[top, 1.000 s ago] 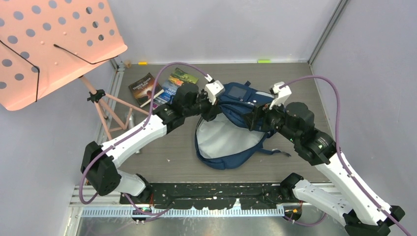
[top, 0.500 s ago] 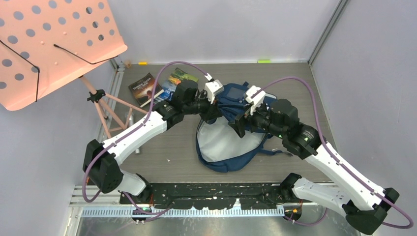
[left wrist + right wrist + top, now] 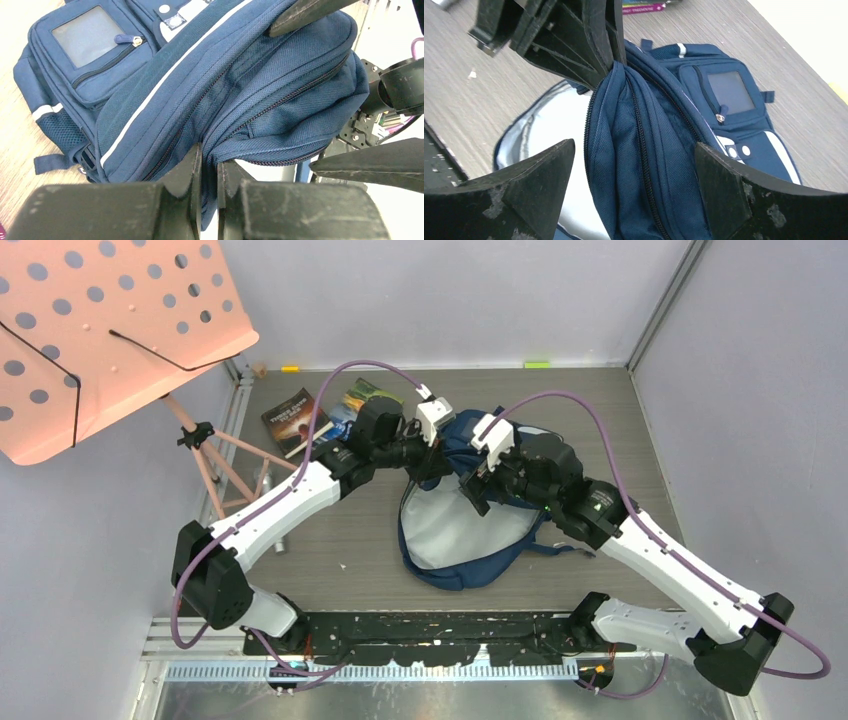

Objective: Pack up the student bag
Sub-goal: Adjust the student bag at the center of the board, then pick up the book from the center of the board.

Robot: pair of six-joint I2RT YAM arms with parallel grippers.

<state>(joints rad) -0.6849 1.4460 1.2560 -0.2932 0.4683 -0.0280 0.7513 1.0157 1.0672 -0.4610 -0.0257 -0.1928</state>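
Moved in since a second ago: your right gripper (image 3: 634, 147), jaws wide apart, student bag (image 3: 729, 90) bunched and lifted, running lengthwise straight between them; left gripper (image 3: 614, 55), just beyond, clamped on its edge.

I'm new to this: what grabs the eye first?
A navy student bag lies open mid-table, its pale lining showing. The left hand pinches its bunched fabric up while the right hand gapes wide around that fold. A pink perforated music stand looms at far left.
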